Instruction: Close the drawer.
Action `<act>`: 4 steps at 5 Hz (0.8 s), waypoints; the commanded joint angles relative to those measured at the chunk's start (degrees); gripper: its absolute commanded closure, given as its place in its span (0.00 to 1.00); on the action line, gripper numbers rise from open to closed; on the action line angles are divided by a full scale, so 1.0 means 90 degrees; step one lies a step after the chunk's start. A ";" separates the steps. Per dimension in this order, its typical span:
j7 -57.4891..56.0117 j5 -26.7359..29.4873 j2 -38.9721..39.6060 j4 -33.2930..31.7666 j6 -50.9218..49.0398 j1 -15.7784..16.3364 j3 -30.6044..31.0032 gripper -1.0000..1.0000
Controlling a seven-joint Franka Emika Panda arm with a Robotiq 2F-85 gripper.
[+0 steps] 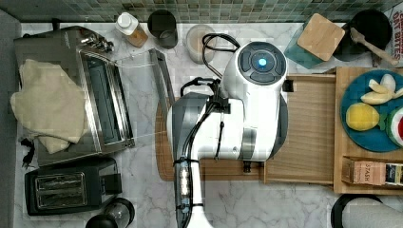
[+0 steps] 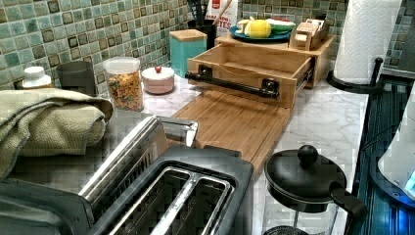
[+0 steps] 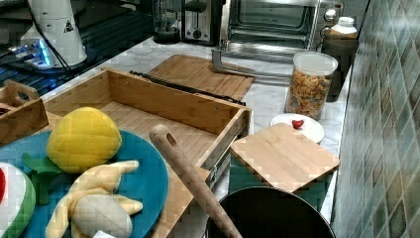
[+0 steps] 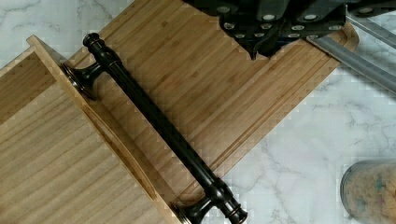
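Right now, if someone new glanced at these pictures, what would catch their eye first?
Probably the drawer, pulled far out of its wooden stand, with its black bar handle over the cutting board. In the top view the white arm hangs above that board and covers the drawer's front. On the stand's top sits a blue plate of toy fruit.

A rounded-corner wooden cutting board (image 2: 230, 125) lies on the marble counter (image 2: 323, 115) beside a toaster oven (image 1: 102, 102) with its door down, a black toaster (image 1: 66, 185), a cereal jar (image 3: 308, 84) and a blue plate (image 3: 143, 186) of toy fruit.
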 commanded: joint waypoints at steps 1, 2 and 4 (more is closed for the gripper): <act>0.0000 0.0065 0.0000 -0.0065 0.0001 -0.0015 -0.0003 1.00; -0.0563 0.0134 -0.0111 -0.0463 -0.0134 0.0066 0.0129 1.00; -0.2979 0.0079 -0.0784 -0.1992 0.1326 0.0219 0.0289 1.00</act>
